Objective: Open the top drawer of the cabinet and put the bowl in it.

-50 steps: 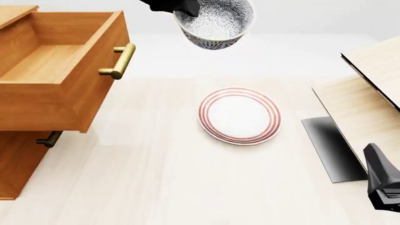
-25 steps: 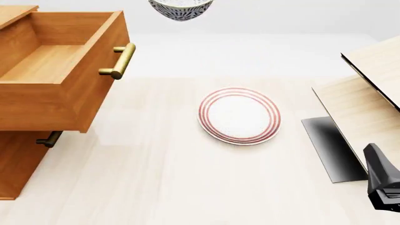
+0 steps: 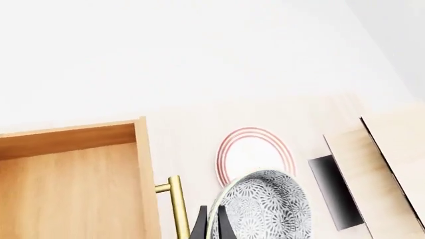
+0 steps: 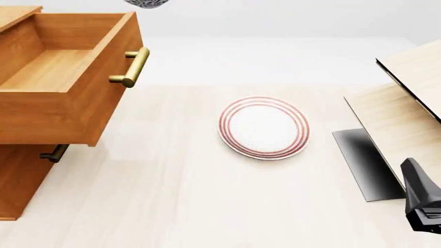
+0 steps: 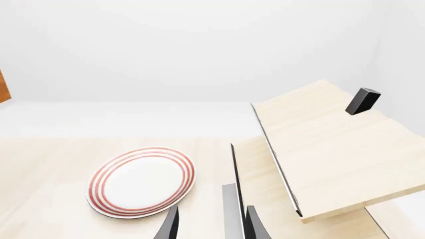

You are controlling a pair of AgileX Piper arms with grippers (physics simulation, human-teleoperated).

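Front view first: the orange-brown wooden cabinet (image 4: 20, 170) sits at the left edge of the pale wood table (image 4: 179, 196), and its deep top drawer (image 4: 62, 77) is pulled way out, brass bar handle (image 4: 131, 67) facing the middle of the table. The drawer's inside looks bare. Under it you can just see the dark end of a lower drawer's handle (image 4: 53, 153). The small round white bowl with the fine grey-black speckle (image 4: 146, 3) is barely in shot, only its bottom curve poking in at the top edge, up in the air just right of the drawer front. A flat white plate with red rings (image 4: 264, 126) lies mid-table. A pale light-wood structure (image 4: 399, 113) fills the right side, and the right arm's black gripper (image 4: 422, 204) sits low in the corner; can't tell its fingers from here.

Left wrist view: the left gripper (image 3: 209, 228) has its thin dark fingers pinched on the rim of the speckled bowl (image 3: 265, 209). Below are the open drawer (image 3: 73, 184), its handle (image 3: 176, 206), and the ringed plate (image 3: 256, 152), partly covered by the bowl.

Right wrist view: the right gripper (image 5: 209, 225) has its fingers spread apart with nothing between them, looking over the plate (image 5: 142, 180) and the light-wood structure (image 5: 332, 149).
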